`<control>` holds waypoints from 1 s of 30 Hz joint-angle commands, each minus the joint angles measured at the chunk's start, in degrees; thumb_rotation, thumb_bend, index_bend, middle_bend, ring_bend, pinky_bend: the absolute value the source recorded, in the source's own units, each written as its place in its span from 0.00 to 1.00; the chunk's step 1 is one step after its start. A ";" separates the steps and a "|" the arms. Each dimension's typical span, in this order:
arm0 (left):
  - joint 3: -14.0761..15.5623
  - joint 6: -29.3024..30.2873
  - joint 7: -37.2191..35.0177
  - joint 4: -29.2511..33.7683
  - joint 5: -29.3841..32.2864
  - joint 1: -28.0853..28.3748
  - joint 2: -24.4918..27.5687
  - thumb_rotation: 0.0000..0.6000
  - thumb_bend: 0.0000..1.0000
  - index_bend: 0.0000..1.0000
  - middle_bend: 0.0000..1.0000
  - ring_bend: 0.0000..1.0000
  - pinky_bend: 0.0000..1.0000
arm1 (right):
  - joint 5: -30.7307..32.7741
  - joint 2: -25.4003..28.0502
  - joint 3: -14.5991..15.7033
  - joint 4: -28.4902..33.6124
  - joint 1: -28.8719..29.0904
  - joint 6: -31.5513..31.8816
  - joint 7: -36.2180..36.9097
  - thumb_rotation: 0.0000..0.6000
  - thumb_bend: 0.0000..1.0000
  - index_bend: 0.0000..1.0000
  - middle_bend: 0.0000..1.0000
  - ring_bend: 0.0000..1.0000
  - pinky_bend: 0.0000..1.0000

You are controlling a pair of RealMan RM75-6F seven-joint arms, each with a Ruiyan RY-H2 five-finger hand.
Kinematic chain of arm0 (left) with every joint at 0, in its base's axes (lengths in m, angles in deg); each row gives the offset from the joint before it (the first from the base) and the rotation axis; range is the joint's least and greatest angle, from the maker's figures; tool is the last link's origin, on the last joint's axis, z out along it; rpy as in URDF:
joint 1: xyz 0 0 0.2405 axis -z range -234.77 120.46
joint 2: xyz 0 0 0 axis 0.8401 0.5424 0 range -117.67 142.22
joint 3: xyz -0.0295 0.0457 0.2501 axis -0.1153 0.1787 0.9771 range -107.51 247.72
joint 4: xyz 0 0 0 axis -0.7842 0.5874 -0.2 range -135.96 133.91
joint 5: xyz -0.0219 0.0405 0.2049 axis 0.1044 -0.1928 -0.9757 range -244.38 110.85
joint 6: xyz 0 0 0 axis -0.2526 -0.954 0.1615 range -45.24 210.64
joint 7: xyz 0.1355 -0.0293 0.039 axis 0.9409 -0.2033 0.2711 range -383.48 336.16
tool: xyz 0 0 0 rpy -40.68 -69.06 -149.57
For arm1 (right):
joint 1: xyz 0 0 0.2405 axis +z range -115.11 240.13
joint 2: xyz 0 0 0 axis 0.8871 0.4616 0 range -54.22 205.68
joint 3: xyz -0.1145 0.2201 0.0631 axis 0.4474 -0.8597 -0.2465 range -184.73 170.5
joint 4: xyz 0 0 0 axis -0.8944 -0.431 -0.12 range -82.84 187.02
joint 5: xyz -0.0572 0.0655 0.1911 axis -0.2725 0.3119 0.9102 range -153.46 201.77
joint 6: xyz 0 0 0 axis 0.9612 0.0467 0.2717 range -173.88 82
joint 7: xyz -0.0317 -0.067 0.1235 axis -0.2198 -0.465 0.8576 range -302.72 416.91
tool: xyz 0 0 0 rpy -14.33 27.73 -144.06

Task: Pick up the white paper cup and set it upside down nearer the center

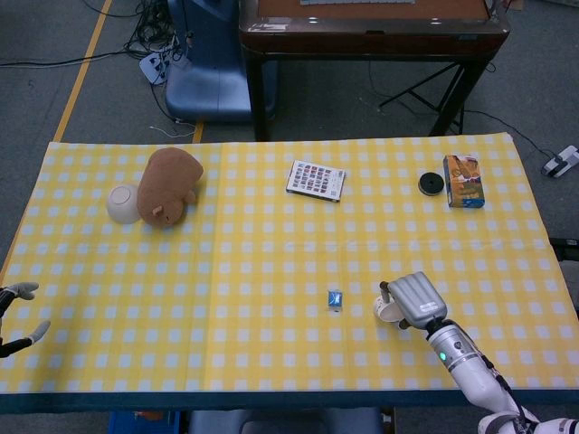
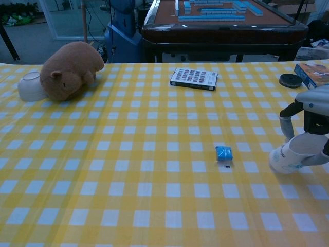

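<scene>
The white paper cup is tipped to the right on the yellow checked cloth at the front right, its mouth still partly visible beside my right hand. In the chest view the cup sits between the thumb on its left and a finger on its right; both press against it. My left hand hangs at the table's far left edge, fingers apart, holding nothing.
A small blue wrapper lies just left of the cup. A brown plush animal and a white bowl sit at the back left. A flat card box, a black disc and an orange box lie along the back.
</scene>
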 commanded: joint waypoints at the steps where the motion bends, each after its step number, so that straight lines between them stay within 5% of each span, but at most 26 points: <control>1: 0.04 -0.16 0.11 0.00 -0.03 0.07 -0.03 1.00 0.04 0.42 0.46 0.39 0.65 | -2.23 1.60 -0.36 -1.00 -2.31 1.26 9.40 1.00 0.09 0.51 1.00 1.00 1.00; 15: 0.27 -0.07 1.82 0.98 -0.79 0.16 -0.14 1.00 0.04 0.42 0.46 0.39 0.65 | -13.06 1.87 -0.70 -13.04 -7.32 -1.88 59.07 1.00 0.12 0.51 1.00 1.00 1.00; 22: 0.33 -0.02 1.99 1.17 -0.89 0.09 -0.05 1.00 0.04 0.42 0.46 0.39 0.65 | -13.57 -0.20 -1.22 -17.32 -6.64 -5.54 73.39 1.00 0.12 0.51 1.00 1.00 1.00; 25: 0.28 -0.01 1.80 1.21 -0.75 0.02 0.03 1.00 0.04 0.42 0.46 0.39 0.65 | -14.31 -0.65 -1.06 -18.47 -6.01 -7.56 78.33 1.00 0.04 0.42 1.00 1.00 1.00; 30: 0.29 0.08 1.40 1.18 -0.75 -0.08 0.18 1.00 0.04 0.42 0.46 0.39 0.65 | -15.65 0.10 -0.91 -19.30 -5.52 -8.16 81.08 1.00 0.00 0.10 1.00 1.00 1.00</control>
